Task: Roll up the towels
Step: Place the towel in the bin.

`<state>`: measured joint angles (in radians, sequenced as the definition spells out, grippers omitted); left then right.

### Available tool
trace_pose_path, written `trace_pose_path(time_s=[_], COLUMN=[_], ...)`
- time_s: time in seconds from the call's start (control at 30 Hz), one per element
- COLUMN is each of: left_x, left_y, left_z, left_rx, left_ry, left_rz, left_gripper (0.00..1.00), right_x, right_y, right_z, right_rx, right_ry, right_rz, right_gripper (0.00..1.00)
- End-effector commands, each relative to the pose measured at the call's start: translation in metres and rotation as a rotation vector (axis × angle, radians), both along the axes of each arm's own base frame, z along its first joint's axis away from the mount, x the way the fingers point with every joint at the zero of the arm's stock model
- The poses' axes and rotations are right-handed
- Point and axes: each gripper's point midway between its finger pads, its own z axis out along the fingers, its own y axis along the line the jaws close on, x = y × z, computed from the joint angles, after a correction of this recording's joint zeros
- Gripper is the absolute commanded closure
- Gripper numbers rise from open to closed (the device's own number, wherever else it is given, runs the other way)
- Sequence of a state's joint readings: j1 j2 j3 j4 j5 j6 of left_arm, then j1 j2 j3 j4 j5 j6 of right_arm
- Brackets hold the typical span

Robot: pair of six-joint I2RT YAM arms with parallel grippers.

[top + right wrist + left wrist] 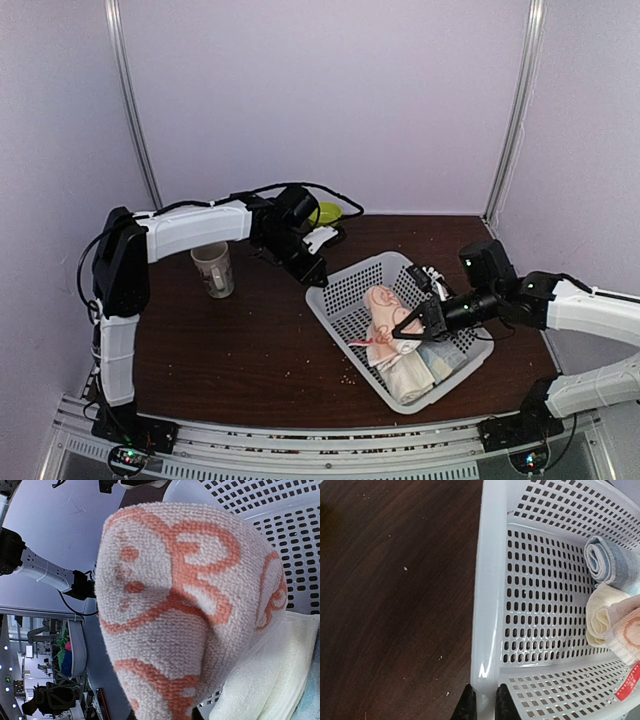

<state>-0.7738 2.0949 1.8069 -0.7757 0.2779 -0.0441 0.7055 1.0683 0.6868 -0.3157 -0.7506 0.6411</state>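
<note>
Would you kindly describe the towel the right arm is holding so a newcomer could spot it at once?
Find the white perforated basket on the dark table. Inside it, the right tool grips one towel. It alone is pale pink with orange looping lines; its neighbours are a plain cream roll and a blue roll.
</note>
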Motion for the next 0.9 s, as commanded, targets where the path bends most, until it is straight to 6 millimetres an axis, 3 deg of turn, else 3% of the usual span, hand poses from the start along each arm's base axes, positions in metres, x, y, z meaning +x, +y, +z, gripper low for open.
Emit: trace_pose_path(time_s=[0.0, 0.47, 0.63, 0.87], left_x=[0.015, 0.017, 0.017, 0.016], left_y=[0.004, 0.004, 0.007, 0.01], left_z=[-0.001, 0.004, 0.002, -0.003], left_rx=[0.033, 0.035, 0.047, 0.069], left_ry=[-0.073, -0.09, -0.092, -0.094], left_rz=[-0.028, -0.029, -0.026, -0.03], left_gripper=[1.0, 1.0, 1.0, 1.0], right_x=[0.005, -0.007, -0.01, -0.002], right_y=[0.018, 0.016, 0.0, -0.031], right_z=[0.021, -0.051, -0.073, -0.085], right_rx=[0.14, -0.086, -0.263, -0.49], right_ry=[0.004, 0.18, 0.175, 0.094], right_rz=[0.026, 0.053, 0.045, -0.008], right_gripper=[1.0, 1.0, 1.0, 1.0])
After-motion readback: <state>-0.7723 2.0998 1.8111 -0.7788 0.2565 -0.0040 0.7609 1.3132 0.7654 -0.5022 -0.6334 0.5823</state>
